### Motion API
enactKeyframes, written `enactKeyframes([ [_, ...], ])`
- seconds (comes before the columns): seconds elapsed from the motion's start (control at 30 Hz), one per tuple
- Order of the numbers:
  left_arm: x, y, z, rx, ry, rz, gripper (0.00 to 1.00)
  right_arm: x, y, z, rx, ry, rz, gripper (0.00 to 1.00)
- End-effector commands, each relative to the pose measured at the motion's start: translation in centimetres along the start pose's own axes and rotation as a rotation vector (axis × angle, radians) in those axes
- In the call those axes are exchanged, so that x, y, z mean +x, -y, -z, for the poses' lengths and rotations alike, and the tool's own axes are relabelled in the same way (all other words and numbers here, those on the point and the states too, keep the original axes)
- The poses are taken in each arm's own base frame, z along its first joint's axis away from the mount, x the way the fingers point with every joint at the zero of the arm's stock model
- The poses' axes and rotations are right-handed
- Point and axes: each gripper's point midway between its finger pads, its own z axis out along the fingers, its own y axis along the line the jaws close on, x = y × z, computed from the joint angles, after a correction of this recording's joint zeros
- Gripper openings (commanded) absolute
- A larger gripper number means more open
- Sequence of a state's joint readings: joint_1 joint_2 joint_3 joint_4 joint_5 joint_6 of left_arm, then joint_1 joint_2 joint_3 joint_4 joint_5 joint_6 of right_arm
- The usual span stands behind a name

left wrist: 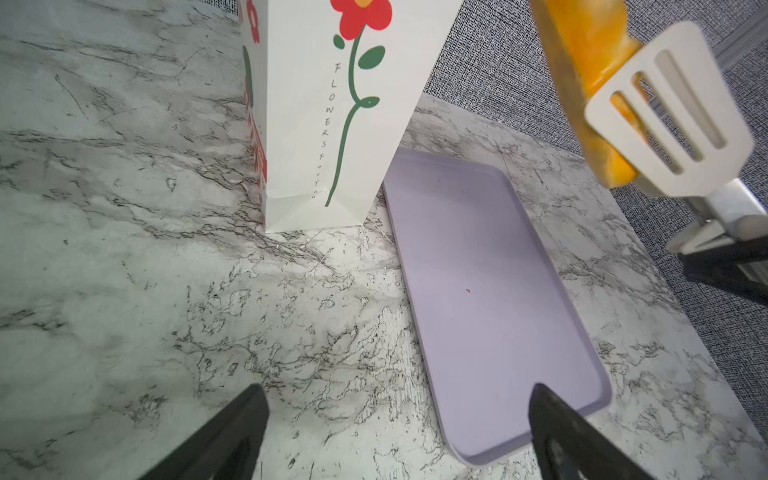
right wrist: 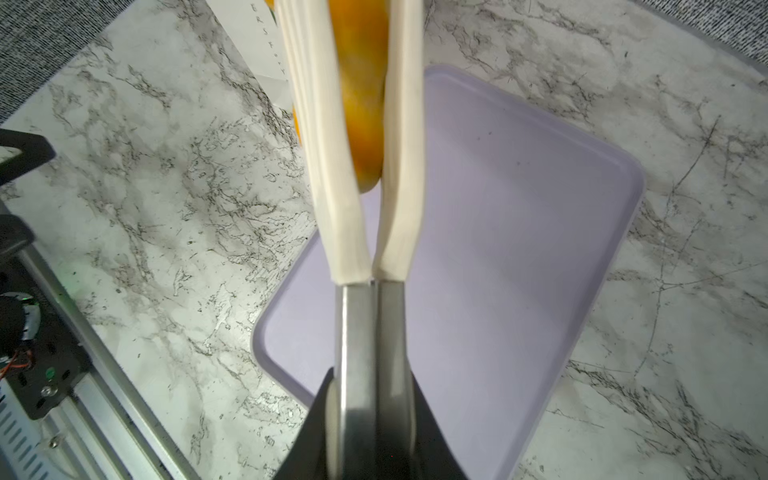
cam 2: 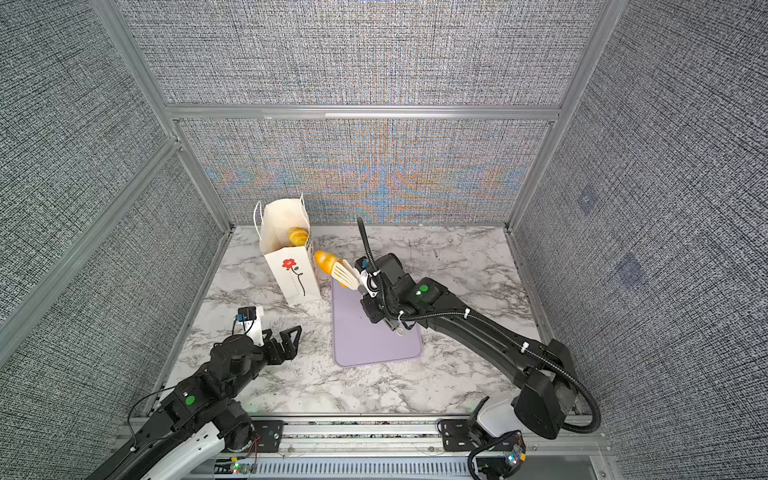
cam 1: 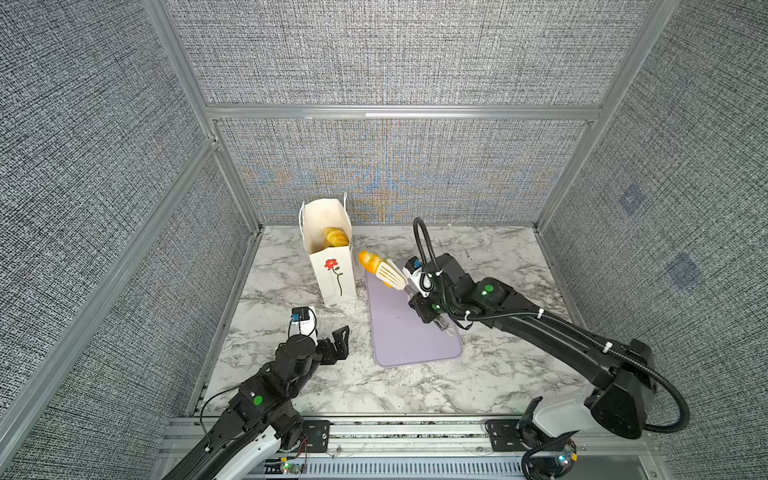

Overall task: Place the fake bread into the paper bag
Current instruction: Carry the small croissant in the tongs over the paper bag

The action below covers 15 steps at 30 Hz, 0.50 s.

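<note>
The right gripper (right wrist: 372, 388) is squeezing tongs (left wrist: 665, 112), whose blades beyond its fingers are pinching a bread roll (left wrist: 590, 54) just beside the bag (cam 1: 332, 272). The left gripper (left wrist: 395, 401) is holding its fingers wide apart and empty, with the bag ahead of them.

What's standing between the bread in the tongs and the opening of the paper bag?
Nothing visible. The bread in the tongs hangs just beside the bag; its mouth is open, with one roll inside.

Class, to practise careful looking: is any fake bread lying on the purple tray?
No, the purple tray is bare; the fake bread in this view hangs clamped in white tongs.
</note>
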<state>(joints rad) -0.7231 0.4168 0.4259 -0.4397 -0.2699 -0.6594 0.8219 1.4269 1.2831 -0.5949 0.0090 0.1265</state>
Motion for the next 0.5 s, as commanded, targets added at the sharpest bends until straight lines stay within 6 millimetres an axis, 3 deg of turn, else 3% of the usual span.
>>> enactKeyframes([
  [0.0, -0.1, 0.0, -0.1, -0.004, 0.004, 0.004, 0.99, -2.3, -1.5, 1.5, -0.070, 0.097, -0.025, 0.22],
  [0.23, 0.0, 0.1, -0.3, -0.001, -0.002, 0.001, 0.99, -6.0, -4.2, 3.3, -0.157, 0.221, -0.029, 0.22],
  [0.47, 0.1, 0.2, -0.5, 0.002, -0.008, -0.002, 0.99, -10.2, -6.5, 2.2, -0.210, 0.265, -0.032, 0.25],
])
